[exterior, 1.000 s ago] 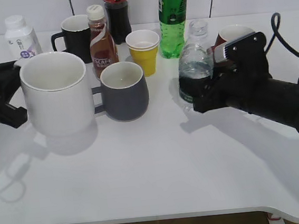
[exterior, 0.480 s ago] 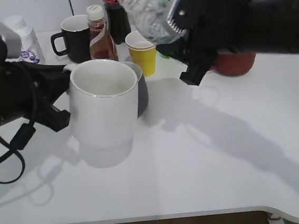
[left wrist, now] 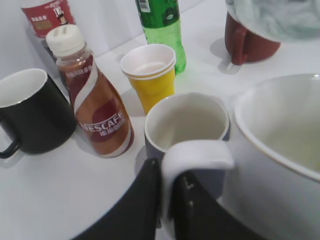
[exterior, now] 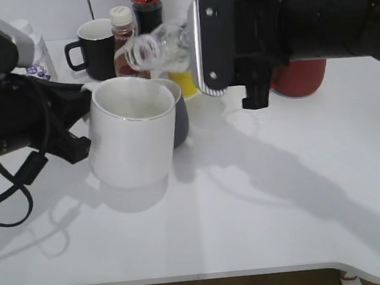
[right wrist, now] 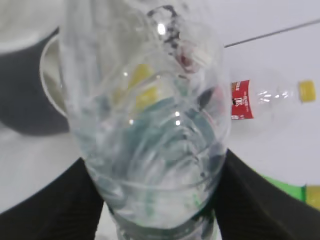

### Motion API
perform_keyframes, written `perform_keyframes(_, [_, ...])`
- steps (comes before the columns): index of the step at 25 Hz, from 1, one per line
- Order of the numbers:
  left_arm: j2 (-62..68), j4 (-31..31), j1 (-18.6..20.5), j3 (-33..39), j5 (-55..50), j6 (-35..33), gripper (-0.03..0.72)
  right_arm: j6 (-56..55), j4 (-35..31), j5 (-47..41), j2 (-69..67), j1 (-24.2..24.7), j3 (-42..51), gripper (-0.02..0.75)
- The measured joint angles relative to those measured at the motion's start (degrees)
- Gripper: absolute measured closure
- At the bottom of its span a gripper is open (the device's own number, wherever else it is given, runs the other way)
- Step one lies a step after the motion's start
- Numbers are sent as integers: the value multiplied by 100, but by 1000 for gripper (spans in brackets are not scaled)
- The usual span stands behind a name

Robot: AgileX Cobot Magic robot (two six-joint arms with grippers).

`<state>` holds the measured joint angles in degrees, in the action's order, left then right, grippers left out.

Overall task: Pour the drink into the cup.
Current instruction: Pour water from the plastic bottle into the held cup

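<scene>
Above the white tabletop (exterior: 263,203), my right pincer (exterior: 224,41), clamped on the bottle (exterior: 160,44), tips its mouth toward nine o'clock over the cup (exterior: 132,131), whose handle (left wrist: 192,155) my left pincer (left wrist: 167,200) grips.

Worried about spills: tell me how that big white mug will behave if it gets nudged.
The white mug looks wide and thick-walled, so probably heavy and unlikely to tip. It is held clear of the smooth table. The left gripper at its handle should steady it.

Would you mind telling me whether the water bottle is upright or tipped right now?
Tipped. The water bottle lies nearly sideways in the right gripper, its open mouth pointing toward the white mug, above the rim.
</scene>
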<state>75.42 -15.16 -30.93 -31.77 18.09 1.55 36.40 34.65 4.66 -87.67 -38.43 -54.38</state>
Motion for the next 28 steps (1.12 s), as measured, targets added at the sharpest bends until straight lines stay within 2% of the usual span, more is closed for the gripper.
perform_keyframes(10, [0, -249, -31, 0, -114, 0, 645, 974, 3, -21, 0, 0, -27, 289])
perform_keyframes(17, [0, -307, -354, -4, -304, 0, 645, 1560, 3, -39, 0, 0, -27, 289])
perform_keyframes(28, [0, -307, -383, -4, -459, 0, 645, 2425, 3, -44, 0, 0, -27, 289])
